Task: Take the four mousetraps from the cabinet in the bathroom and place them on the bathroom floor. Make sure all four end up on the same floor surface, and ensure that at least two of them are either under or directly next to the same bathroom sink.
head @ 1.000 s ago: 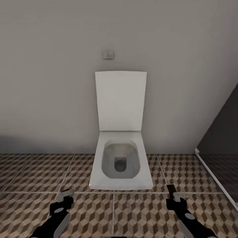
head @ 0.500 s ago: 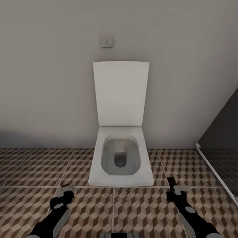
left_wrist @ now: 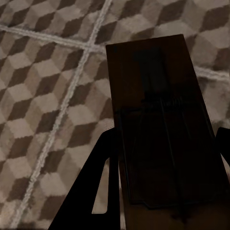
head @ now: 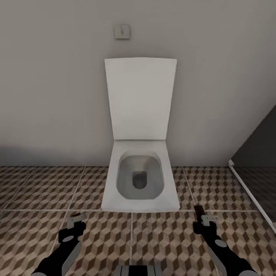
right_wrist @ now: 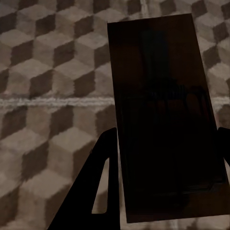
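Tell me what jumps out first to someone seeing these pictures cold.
A white toilet with its lid raised stands against the grey wall, dead centre ahead in the head view, with a small square plate on the wall above it. Below it, both tools, left and right, hang over the cube-patterned floor, and each wrist view shows a dark flat mousetrap, left and right, held between the fingers.
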Controlling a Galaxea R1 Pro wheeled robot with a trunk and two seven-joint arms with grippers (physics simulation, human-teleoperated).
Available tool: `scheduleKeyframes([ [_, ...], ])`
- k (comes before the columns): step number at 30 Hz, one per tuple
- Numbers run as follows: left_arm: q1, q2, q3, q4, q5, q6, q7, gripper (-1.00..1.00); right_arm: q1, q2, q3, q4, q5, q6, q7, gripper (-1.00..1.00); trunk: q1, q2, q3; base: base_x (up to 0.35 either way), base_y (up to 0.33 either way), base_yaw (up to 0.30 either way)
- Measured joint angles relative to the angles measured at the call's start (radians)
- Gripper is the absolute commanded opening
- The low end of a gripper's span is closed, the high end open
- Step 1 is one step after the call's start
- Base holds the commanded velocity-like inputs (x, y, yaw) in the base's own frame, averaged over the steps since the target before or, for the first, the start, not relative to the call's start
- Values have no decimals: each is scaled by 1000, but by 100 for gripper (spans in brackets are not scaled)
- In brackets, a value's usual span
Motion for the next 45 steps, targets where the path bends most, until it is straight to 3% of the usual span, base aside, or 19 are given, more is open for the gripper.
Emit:
scheduleKeyframes([
  [23,0,-10,2,0,-2,-10,16,-100,0,0,2,1,0,-4,1,-100,1,-1,-8,0,0,0],
  [45,0,-10,-3,0,0,-3,61,-100,0,0,2,2,-1,-8,-5,-100,10,-6,-93,43,0,0],
])
